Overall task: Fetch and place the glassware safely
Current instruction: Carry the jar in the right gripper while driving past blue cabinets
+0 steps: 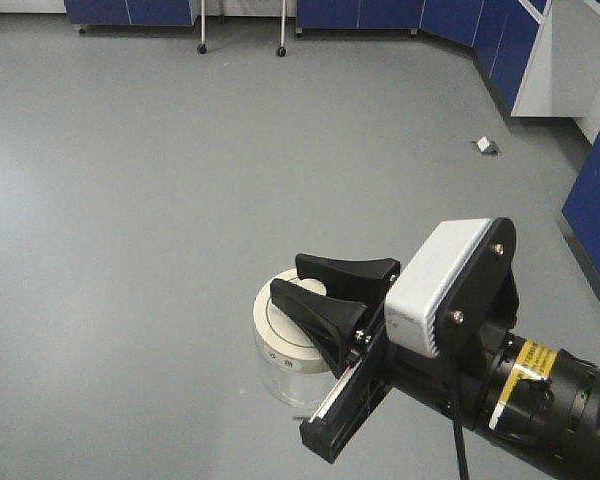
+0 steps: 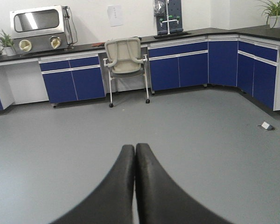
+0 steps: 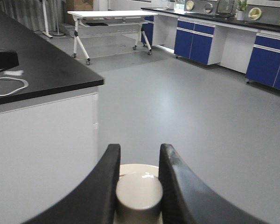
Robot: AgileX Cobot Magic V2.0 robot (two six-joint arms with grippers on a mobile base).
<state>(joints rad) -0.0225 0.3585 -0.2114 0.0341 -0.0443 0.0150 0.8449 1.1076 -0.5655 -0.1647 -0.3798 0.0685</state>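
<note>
The glassware is a squat clear glass jar (image 1: 278,376) with a round cream-white lid (image 1: 272,335). It hangs above the grey floor in the front view. My right gripper (image 1: 286,276) is shut on the lid's central knob (image 3: 139,191), one black finger on each side, and the lid rim shows just behind the knob. In the right wrist view the gripper (image 3: 140,153) hides the glass body. My left gripper (image 2: 134,148) is shut with its two black fingers pressed together and nothing between them. It does not appear in the front view.
Blue cabinets (image 2: 179,65) with dark counters line the far walls, and a mesh chair (image 2: 126,58) stands before them. A black-topped bench (image 3: 42,70) is close on the right gripper's left. A white wheeled table (image 3: 112,21) stands beyond. A small grey object (image 1: 485,146) lies on the floor.
</note>
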